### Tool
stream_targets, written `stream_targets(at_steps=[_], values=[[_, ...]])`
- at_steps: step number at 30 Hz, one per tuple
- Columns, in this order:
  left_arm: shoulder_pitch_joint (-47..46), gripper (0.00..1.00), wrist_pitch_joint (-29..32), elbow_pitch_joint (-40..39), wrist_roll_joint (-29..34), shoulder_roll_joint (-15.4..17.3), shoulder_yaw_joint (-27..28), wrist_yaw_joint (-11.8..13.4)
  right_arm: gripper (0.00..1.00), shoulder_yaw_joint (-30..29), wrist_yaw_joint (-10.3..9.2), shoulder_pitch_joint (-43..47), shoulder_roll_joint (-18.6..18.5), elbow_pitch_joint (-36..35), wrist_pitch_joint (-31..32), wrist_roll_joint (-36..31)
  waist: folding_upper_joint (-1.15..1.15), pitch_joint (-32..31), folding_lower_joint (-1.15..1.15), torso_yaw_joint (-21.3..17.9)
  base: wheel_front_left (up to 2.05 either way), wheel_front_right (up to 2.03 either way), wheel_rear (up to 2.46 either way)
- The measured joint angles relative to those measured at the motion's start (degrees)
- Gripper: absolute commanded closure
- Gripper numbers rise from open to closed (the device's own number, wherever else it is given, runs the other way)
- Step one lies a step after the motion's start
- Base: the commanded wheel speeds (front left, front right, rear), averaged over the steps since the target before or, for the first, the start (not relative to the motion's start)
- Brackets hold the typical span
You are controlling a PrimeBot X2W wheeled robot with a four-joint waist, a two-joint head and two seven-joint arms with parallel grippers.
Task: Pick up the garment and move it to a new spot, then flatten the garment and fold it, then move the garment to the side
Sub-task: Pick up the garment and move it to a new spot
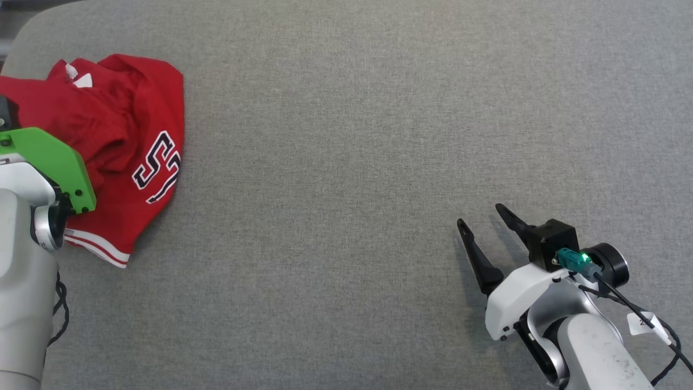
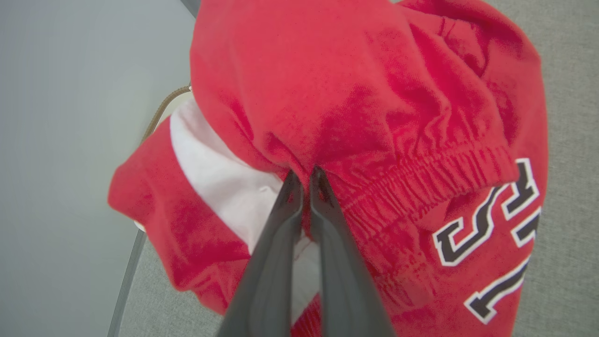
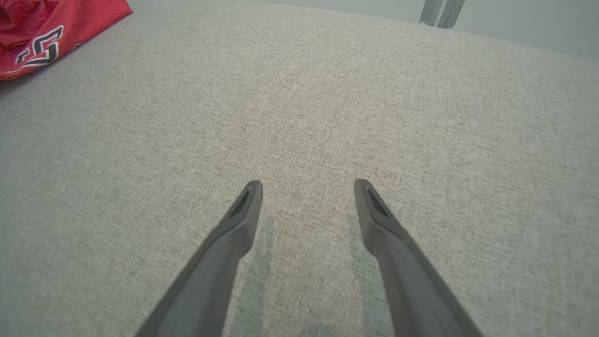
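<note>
While the left gripper (image 2: pixel 306 174) pinches the crumpled red shorts (image 1: pixel 130 124) at upper left, the right gripper (image 1: pixel 479 213) gapes empty; moving, flattening, folding remain.

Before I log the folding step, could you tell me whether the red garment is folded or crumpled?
Crumpled: the red garment lies bunched in deep wrinkles with uneven edges, no neat layers.

The garment (image 1: pixel 127 135) — red, with white-edged black letters, a gathered elastic band and white-striped hem — lies crumpled at the far left of the grey fabric surface (image 1: pixel 379 162), a fold by the band pinched in the left gripper (image 2: pixel 305 177).
</note>
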Motion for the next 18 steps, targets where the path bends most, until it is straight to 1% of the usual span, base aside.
stream_targets(at_steps=[6, 12, 14, 18], values=[[-1.72, 1.00, -4.24, -0.05, 1.04, 0.20, -0.78, -0.49, 0.00, 0.24, 0.00, 0.06, 1.10, 2.31, -1.57, 0.57, 0.00, -2.62, 0.00, 0.72, 0.00, 0.00, 0.00], [-4.42, 1.00, -7.76, -0.52, 1.77, 0.36, -1.96, -2.02, 0.00, -0.56, 0.00, 1.16, 2.41, 5.13, -3.59, 1.32, 0.00, -6.60, 0.00, 0.92, 0.00, 0.00, 0.00], [-5.77, 1.00, -8.43, -1.35, 2.18, -0.04, -2.50, -2.08, 0.00, -1.19, 0.00, 1.71, 2.77, 6.12, -4.12, 1.56, 0.00, -8.12, 0.00, 0.72, 0.00, 0.00, 0.00], [-7.60, 1.00, -9.16, -3.92, 3.11, -1.67, -4.55, -3.01, 0.00, -2.65, 0.00, 2.43, 3.27, 6.93, -5.12, 1.70, 0.00, -10.99, 0.00, -0.34, 0.00, 0.00, 0.00]])
